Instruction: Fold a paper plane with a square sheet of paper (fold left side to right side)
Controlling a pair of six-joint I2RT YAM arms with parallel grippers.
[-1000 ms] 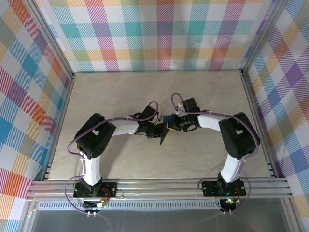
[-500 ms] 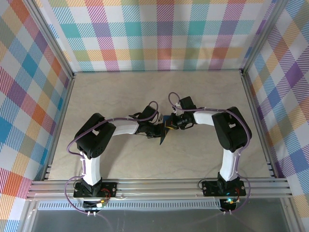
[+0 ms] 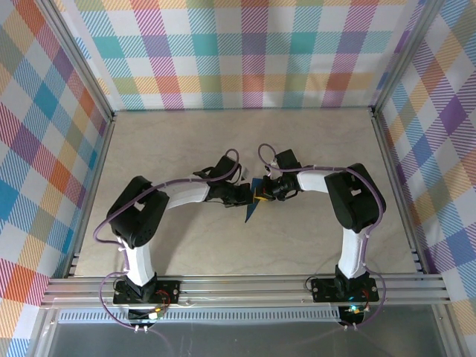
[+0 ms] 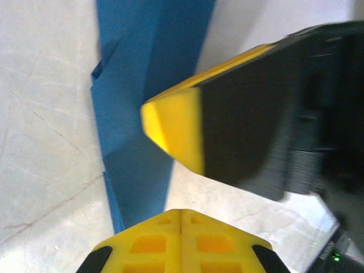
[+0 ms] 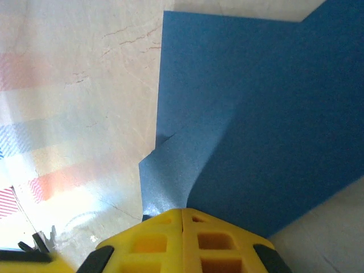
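The square sheet of paper (image 3: 251,210) lies mid-table as a dark-blue creased shape tapering to a point toward the near edge. My left gripper (image 3: 245,195) is shut, its tip at the paper's left edge. My right gripper (image 3: 264,194) is shut too, facing it across the paper's upper part. In the left wrist view the folded blue paper (image 4: 136,85) runs up the frame, my shut left gripper (image 4: 181,211) sits just below it, and the right fingertip (image 4: 173,133) presses onto it. In the right wrist view my shut right gripper (image 5: 182,210) rests on the paper (image 5: 256,114), beside a slightly lifted flap (image 5: 170,170).
The beige table (image 3: 320,141) is walled by plaid panels on three sides. An aluminium rail (image 3: 238,290) crosses the near edge above both arm bases. The two forearms converge low over the table's middle.
The right arm drew in leftward toward the paper, then held. The left arm's elbow swung left and its wrist edged up. More of the paper's pointed near end shows.
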